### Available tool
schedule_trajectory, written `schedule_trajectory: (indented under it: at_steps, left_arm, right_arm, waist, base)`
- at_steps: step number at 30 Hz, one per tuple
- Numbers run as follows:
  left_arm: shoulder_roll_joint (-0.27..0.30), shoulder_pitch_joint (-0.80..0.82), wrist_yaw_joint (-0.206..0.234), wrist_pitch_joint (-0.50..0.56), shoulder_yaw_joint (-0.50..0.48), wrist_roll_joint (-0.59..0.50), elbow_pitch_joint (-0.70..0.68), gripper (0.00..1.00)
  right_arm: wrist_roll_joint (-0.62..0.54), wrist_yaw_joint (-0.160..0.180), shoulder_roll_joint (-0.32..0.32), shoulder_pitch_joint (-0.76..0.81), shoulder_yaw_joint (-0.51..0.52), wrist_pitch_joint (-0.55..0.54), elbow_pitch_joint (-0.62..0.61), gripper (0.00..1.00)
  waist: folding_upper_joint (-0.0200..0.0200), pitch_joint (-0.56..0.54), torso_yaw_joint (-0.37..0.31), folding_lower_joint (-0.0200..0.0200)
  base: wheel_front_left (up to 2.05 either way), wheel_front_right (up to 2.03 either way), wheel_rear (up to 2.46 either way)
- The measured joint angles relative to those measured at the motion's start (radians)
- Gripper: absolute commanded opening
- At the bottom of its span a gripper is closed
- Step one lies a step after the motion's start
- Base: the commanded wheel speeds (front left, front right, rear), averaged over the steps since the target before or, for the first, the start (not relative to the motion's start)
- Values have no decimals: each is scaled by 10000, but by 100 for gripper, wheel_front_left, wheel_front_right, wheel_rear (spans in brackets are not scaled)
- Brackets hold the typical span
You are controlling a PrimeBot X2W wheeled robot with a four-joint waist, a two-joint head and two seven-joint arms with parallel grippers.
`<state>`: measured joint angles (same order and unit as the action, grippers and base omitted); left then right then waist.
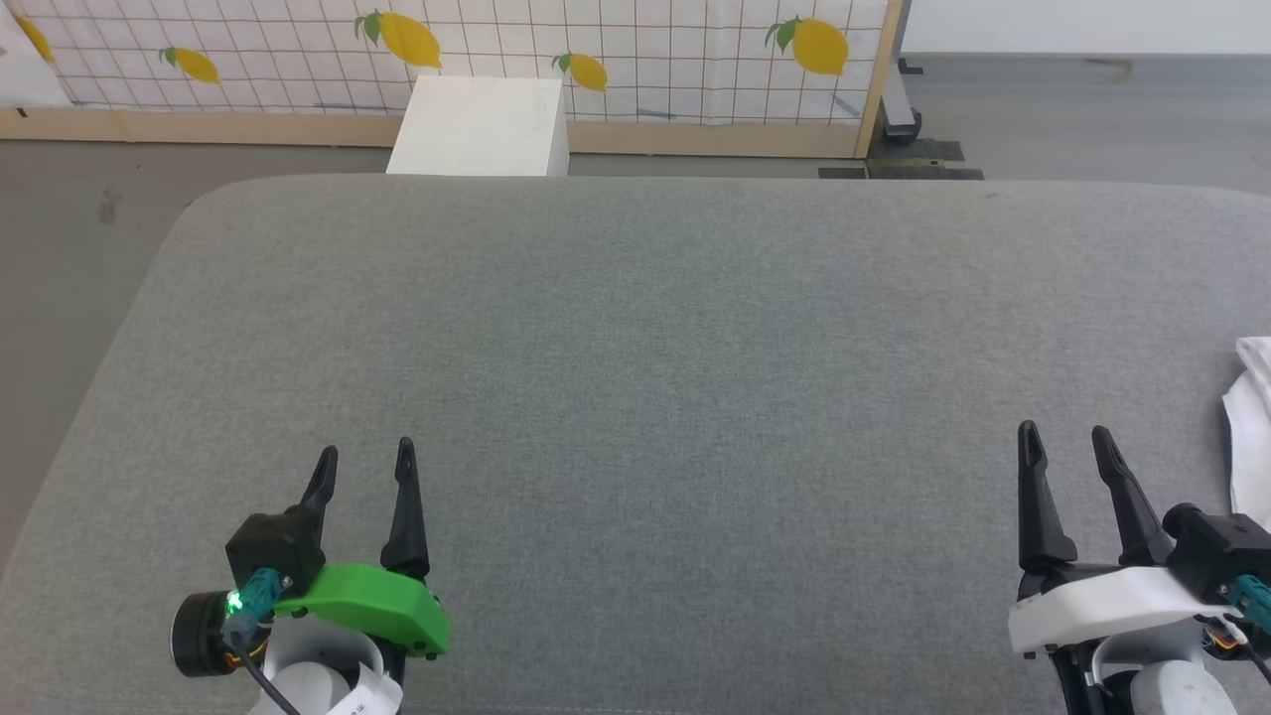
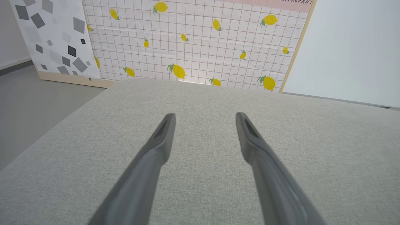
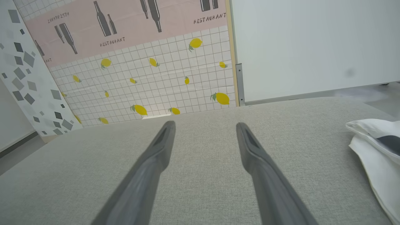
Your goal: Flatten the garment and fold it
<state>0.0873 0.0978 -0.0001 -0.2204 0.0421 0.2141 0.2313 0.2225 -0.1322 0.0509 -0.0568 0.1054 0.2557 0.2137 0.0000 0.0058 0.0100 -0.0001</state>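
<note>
Grey cloth covers the bench (image 1: 635,328), bare across the middle of the frame. At the bottom edge my left hand (image 1: 362,462) and right hand (image 1: 1067,442) are spread wide, holding nothing. The shirt (image 1: 1253,427) lies bunched at the right edge, near my right hand and mostly cut off. Reaching half-blind, I could pinch several layers or drag it overboard. A white box (image 1: 482,124) and lemon-print panel (image 1: 645,50) stand beyond the far edge, blocking nothing.

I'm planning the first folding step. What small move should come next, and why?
Probably swing the right gripper to its right toward the shirt: it lies bunched at the right edge of the grey surface, beside that open, empty gripper, while the left gripper is far off.
</note>
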Motion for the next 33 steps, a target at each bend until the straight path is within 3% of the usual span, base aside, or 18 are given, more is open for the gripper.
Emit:
schedule_trajectory:
  at_steps: [17,18,33]
  left_arm:
    - [2,0,42,2,73,151,19,100]
    - [2,1,42,2,75,150,21,0]
    - [0,1,40,169,42,38,-134,0]
  right_arm:
    - [161,0,0,-22,-115,0,109,100]
    - [161,0,0,-23,-115,-2,111,0]
    - [50,0,2,-23,-161,-196,-17,0]
  waist:
    - [0,156,-100,0]
    - [0,155,-98,0]
    - [0,138,-99,1]
  base:
    - [0,0,0]
    - [0,0,0]
    - [0,0,0]
